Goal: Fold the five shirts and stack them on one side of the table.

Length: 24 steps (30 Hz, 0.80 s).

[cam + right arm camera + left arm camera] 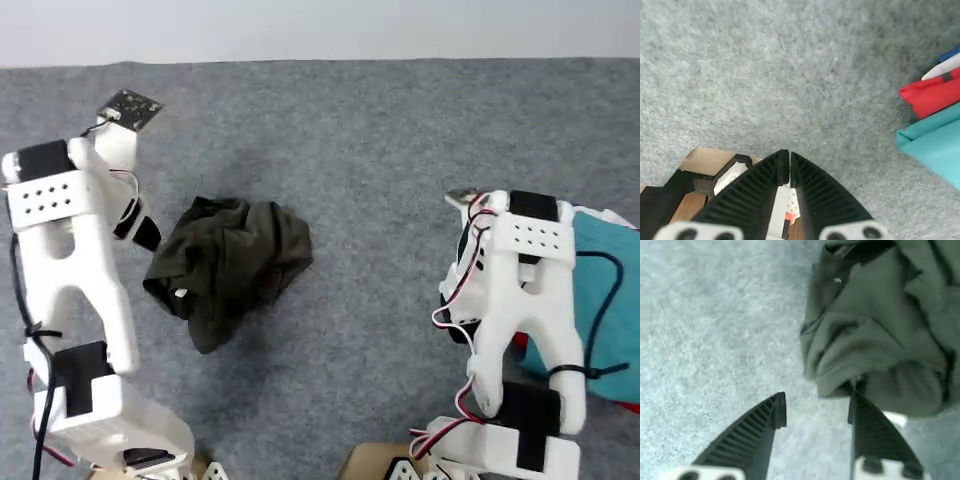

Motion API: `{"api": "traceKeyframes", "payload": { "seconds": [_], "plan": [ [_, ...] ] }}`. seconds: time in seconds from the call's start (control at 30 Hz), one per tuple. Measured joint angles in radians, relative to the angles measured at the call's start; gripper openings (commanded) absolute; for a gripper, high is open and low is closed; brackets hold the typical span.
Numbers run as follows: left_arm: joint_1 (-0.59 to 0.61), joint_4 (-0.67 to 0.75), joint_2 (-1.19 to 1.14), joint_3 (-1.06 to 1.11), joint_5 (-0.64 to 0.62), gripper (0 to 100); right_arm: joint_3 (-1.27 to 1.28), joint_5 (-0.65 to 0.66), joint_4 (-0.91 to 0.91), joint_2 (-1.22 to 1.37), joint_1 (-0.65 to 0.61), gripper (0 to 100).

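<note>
From above, the crumpled olive shirt point(228, 265) lay left of centre on the grey table point(380, 150), and the folded stack point(612, 290) sat at the right edge. At the left wrist, the left gripper point(817, 405) stood released, one finger just beside a fold of the shirt. At the right wrist, the right gripper point(790, 156) was clenched on nothing near the stack. Folding this shirt seemed not yet begun; next it likely needed an edge grasped and spread flat.

White arms point(70, 250), black ribbed jaws
</note>
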<state>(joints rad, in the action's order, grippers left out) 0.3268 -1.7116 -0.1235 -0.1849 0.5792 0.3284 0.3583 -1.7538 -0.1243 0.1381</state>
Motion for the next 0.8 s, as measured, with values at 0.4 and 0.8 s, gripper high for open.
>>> {"api": "traceKeyframes", "payload": {
  "seconds": [0.4, 0.8],
  "plan": [
    [-0.226, -0.014, 0.241, 0.207, 0.014, 21, 0.0, 0.0, 0.0, 0.0, 0.003, 0.9],
    [-0.402, 0.23, 0.342, 0.697, -0.037, 21, 0.0, 0.0, 0.0, 0.0, 0.003, 0.9]
  ]
}}
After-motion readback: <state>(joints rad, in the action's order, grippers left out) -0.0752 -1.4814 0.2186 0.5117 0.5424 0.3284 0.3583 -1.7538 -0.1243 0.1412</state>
